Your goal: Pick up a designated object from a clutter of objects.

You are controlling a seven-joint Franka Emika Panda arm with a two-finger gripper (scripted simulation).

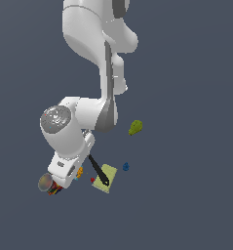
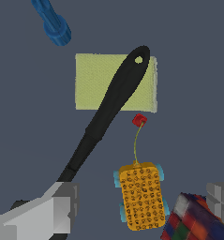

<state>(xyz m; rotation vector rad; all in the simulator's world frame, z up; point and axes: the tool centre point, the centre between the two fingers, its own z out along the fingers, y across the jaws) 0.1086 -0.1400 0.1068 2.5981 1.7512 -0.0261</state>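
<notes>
Frame-cropped can (image 2: 197,220) beside orange lump (image 2: 140,196)

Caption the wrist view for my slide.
Open fingers straddle the orange lump, with spatula, sponge and can nearby.

flat even simulator light, no cast shadows, no glare, edges slightly soft

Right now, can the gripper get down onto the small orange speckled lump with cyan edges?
Probably yes: the orange lump lies between the gripper fingers, uncovered. The multicoloured can crowds one finger; the black spatula handle nears the other.
</notes>
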